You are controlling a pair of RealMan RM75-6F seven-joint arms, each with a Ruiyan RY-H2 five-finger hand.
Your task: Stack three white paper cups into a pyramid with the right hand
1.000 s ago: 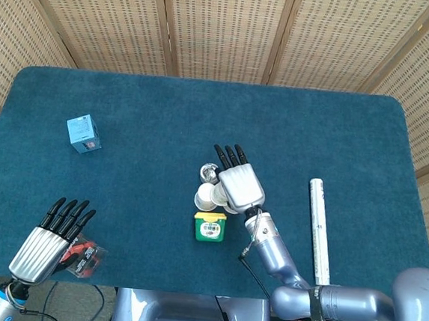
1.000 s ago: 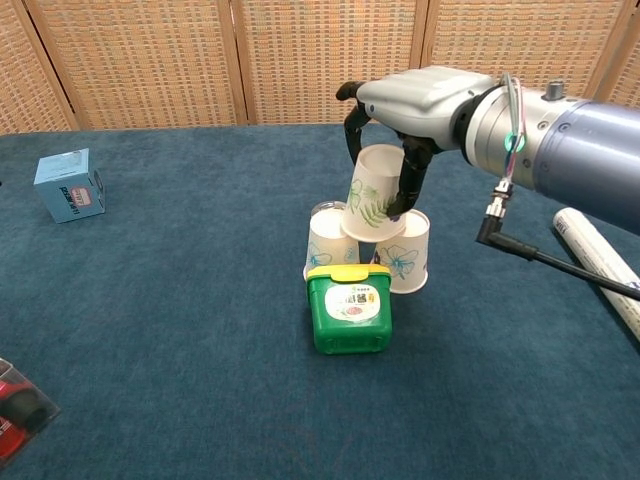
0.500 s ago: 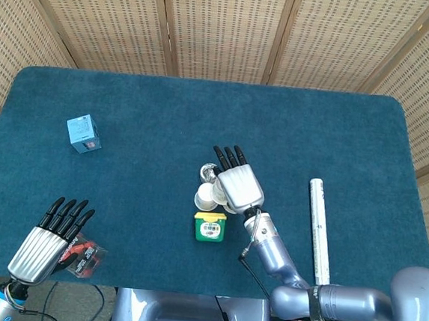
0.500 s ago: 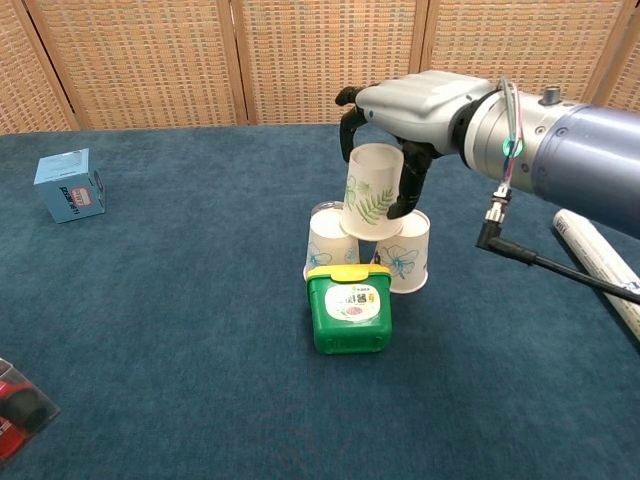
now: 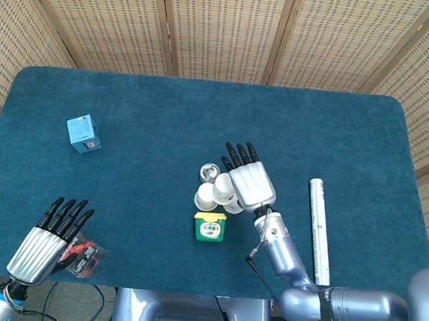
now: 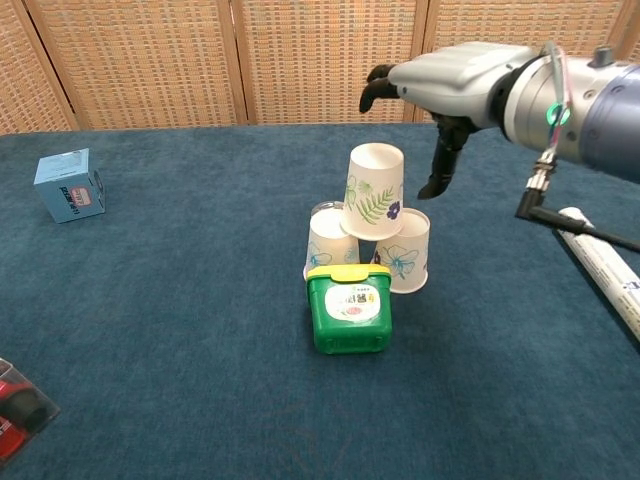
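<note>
White top cup [image 6: 374, 192] on 2 base cups [image 6: 368, 252]; right hand [image 6: 452, 80] spread, empty, just beside.

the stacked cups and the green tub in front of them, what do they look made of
Top cup and the two base cups: likely paper, matte white walls with printed leaf and flower motifs and a thin rolled rim. Green tub: probably plastic, smooth and slightly glossy, with a yellow lid edge and a printed label. The right hand has let go.
</note>
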